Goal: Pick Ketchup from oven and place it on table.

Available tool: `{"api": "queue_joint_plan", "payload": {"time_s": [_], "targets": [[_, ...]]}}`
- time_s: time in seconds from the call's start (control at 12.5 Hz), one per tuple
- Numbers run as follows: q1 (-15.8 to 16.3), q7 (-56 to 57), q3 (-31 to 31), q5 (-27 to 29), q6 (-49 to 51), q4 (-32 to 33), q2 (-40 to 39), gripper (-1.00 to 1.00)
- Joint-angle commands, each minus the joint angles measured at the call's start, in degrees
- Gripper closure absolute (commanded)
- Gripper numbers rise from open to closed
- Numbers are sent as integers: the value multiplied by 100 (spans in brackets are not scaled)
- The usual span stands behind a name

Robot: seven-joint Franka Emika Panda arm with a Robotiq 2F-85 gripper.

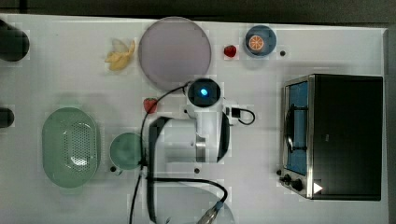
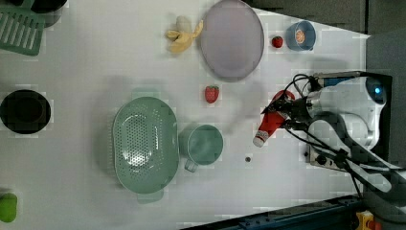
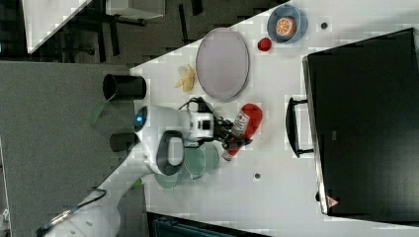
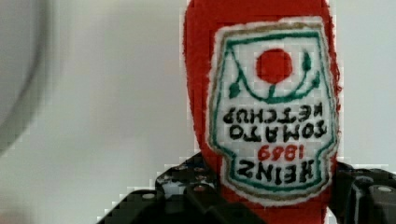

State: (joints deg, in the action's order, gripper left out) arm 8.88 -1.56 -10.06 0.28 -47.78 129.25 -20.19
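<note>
So the soft red ketchup bottle point(image 2: 271, 119) with its white cap is clamped in the black gripper point(image 2: 287, 116), well out of the steel-fronted toaster oven point(image 1: 341, 135). It's hung slanted, cap lowest, over the white table point(image 2: 95, 62), near the green cup point(image 2: 205, 144).

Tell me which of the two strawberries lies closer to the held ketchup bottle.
The strawberry beside the green mug, not the strawberry next to the blue bowl; it sits nearer the ketchup bottle.
</note>
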Motion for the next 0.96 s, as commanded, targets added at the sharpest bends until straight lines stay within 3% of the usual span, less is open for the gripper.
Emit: {"api": "queue_joint_plan", "payload": {"time_s": [0.08,0.24,0.48,0.64,0.96], "targets": [[-169,41,-10,279,-263,-184,132,-26],[-168,41,62,404,-643,-181,-135,-27],[-162,40,80,404,-926,-75,-190,-100],[-165,38,63,404,-989,-128,-17,-100],[-166,-173,59,403,-712,-685,1519,-100]]}}
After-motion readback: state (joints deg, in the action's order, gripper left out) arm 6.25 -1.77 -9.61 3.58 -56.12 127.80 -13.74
